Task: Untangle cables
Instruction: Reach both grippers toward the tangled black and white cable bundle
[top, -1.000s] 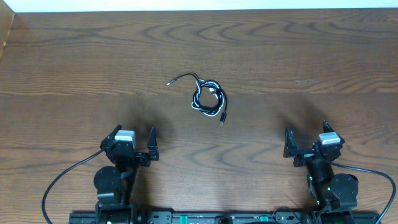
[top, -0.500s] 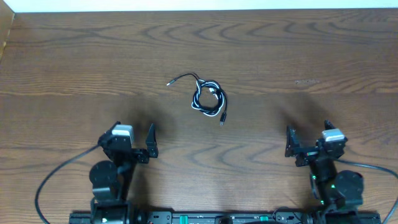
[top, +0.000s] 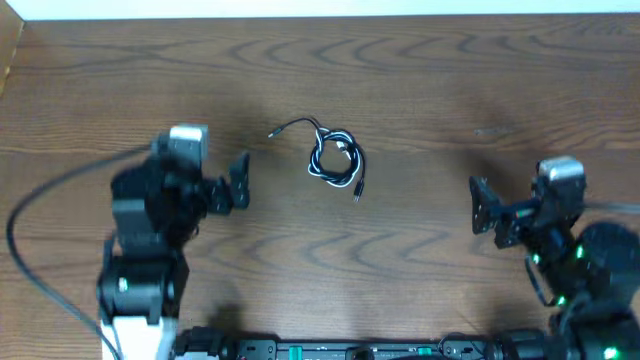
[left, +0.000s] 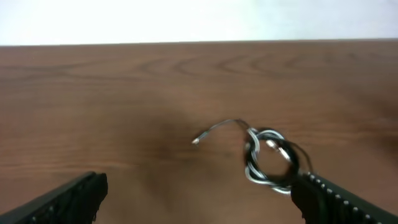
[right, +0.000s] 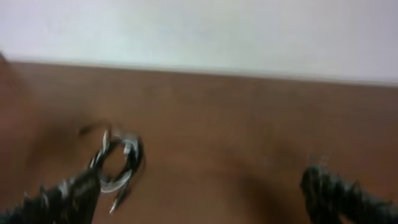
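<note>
The white and black cables lie coiled together in a small loop at the middle of the wooden table, one loose plug end pointing left and another pointing toward me. My left gripper is open and empty, left of the coil. My right gripper is open and empty, well to the right of it. The coil shows in the left wrist view ahead of the right finger, and blurred in the right wrist view by the left finger.
The wooden table ends at a white wall along the far edge. The arms' bases and thick black cables stand along the near edge.
Both arms have risen and moved forward from the near edge toward the coil, the left further than the right. The cables have not moved.
</note>
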